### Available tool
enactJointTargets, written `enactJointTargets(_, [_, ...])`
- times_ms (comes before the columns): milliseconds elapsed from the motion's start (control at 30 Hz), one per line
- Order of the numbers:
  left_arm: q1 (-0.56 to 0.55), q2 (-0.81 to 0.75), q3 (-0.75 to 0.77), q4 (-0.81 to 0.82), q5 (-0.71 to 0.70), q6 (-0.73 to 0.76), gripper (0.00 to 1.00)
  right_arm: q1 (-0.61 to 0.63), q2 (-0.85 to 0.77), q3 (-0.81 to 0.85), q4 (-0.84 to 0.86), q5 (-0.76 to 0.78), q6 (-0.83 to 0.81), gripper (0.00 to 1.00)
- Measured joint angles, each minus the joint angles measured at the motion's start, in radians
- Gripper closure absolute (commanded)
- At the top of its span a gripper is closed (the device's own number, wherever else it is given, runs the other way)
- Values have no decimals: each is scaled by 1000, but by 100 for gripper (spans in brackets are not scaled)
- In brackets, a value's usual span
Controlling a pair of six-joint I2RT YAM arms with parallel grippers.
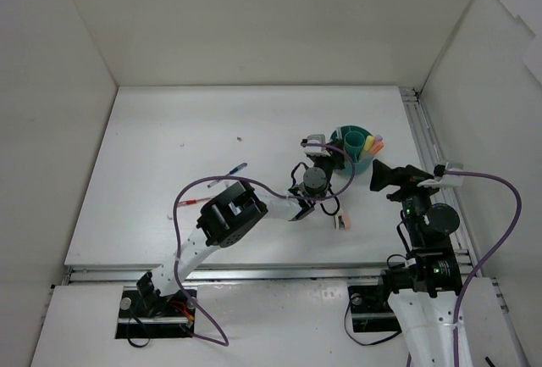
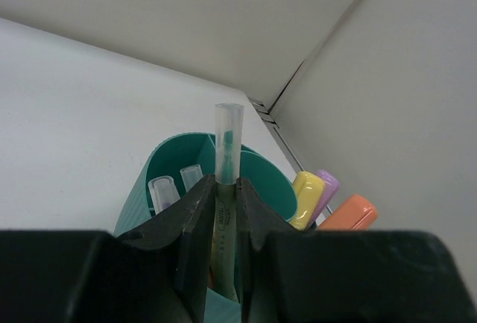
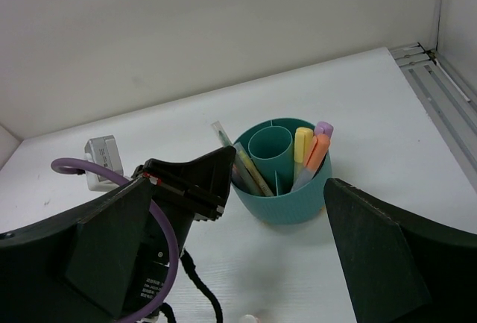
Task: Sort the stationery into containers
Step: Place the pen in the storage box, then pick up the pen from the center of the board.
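The sort looks partly done. Just ahead of the left gripper (image 2: 226, 186) stands the teal organiser (image 2: 175, 162). It already holds a yellow marker (image 2: 306, 198), a purple marker (image 2: 326, 186) and an orange marker (image 2: 350, 214), all off to the right of the fingers. Two clear-capped pens (image 2: 161, 190) sit in the compartment to the left of them.

The left gripper's fingers are pressed together on a pale clear-capped pen (image 2: 228, 135), pinching it around mid-barrel. Its long axis runs across the fingers. The capped end points up, above the fingers. The other end runs down below the fingers and, in the right wrist view, seems to dip inside the organiser's near rim, so the pen stands steep but leaning. It is probably being placed and is not yet let go.

Other items lie on the table behind this gripper. A small eraser (image 1: 341, 223) sits back near the wrist. A blue pen (image 1: 227, 173) and a red pen (image 1: 188, 202) lie well behind, by the elbow.

The right gripper (image 1: 381, 179) hangs beside the organiser with its fingers spread wide, holding nothing.
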Motion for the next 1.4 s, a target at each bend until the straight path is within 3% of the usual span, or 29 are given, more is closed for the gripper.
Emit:
enactJointTargets(233, [-3, 0, -5, 38, 6, 12, 63, 0, 2, -4, 2, -5, 0, 2])
enactJointTargets(400, [-12, -1, -42, 51, 8, 35, 54, 0, 2, -4, 2, -11, 0, 2])
enactJointTargets(500, [-16, -12, -92, 53, 9, 58, 40, 0, 2, -4, 1, -12, 0, 2])
enactJointTargets(567, [-21, -30, -134, 51, 13, 83, 6, 0, 3, -4, 1, -16, -1, 2])
enactJointTargets(600, [-22, -47, -160, 50, 16, 100, 0, 0, 5, -4, 0, -17, -2, 2])
enactJointTargets(733, [-26, -198, -319, 35, 28, 132, 0, 0, 45, 14, -20, -19, -9, 2])
enactJointTargets(900, [-26, -537, -515, 22, 39, 146, 0, 1, 94, 45, -32, -47, -28, 2])
enactJointTargets(967, [-19, -669, -510, -83, 56, 133, 0, 5, 134, 66, -31, -82, -28, 2])
enactJointTargets(1067, [19, -841, -406, -439, 115, 56, 0, 42, 275, 122, -20, -158, -27, 2])
enactJointTargets(1167, [76, -967, -334, -733, 126, -19, 0, 155, 469, 193, -14, -172, -42, 2])
enactJointTargets(1400, [191, -1323, -568, -1329, -28, -196, 0, 554, 941, 416, -46, 20, -145, 2])
